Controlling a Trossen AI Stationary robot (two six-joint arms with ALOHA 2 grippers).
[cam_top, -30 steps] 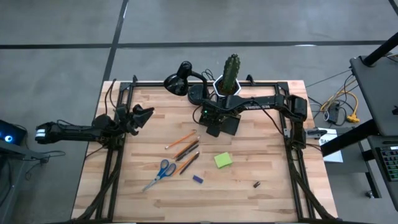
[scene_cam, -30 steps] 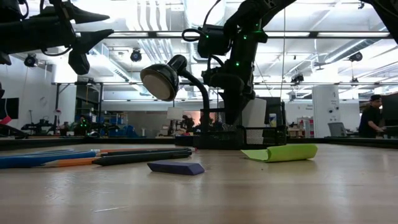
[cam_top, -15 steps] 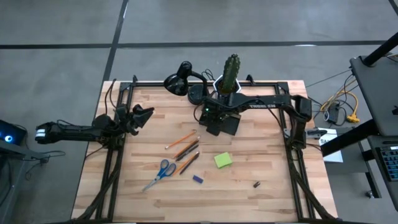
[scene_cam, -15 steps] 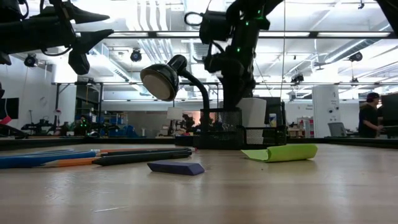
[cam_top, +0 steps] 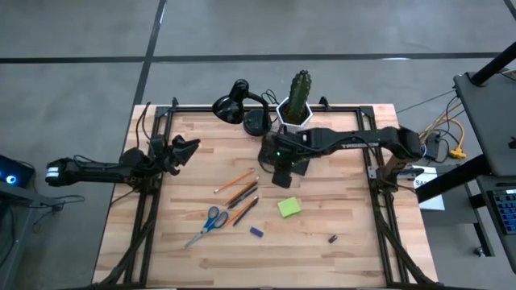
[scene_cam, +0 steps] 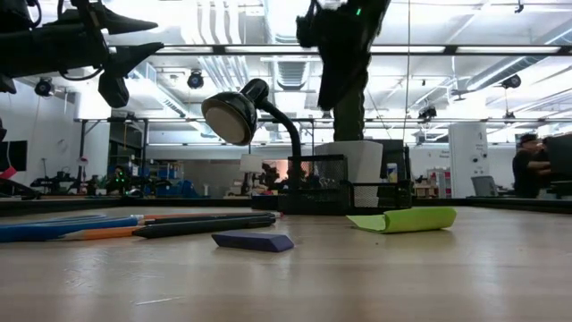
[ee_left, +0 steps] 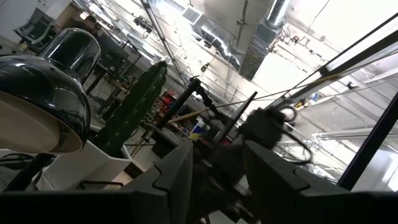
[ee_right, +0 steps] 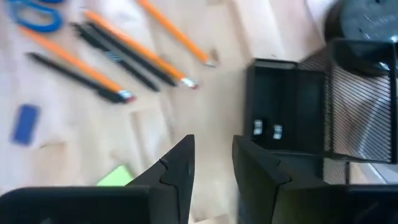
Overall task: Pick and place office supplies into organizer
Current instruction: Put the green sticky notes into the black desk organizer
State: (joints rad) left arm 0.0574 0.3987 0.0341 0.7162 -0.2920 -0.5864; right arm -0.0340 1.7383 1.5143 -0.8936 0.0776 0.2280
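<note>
Risen off the organizer (cam_top: pixel 297 163), right gripper (ee_right: pixel 211 163) (jaws parted, empty); lamp (cam_top: pixel 230 107) and cactus (cam_top: pixel 300 91) behind.

The right arm reaches in from the right side toward the table's middle, its wrist turned downward; the right gripper (ee_right: pixel 211 163) hangs above the tabletop with a narrow gap between its fingers, nothing between them. The left arm waits at the left edge, the left gripper (cam_top: pixel 182 149) parted and empty.
</note>
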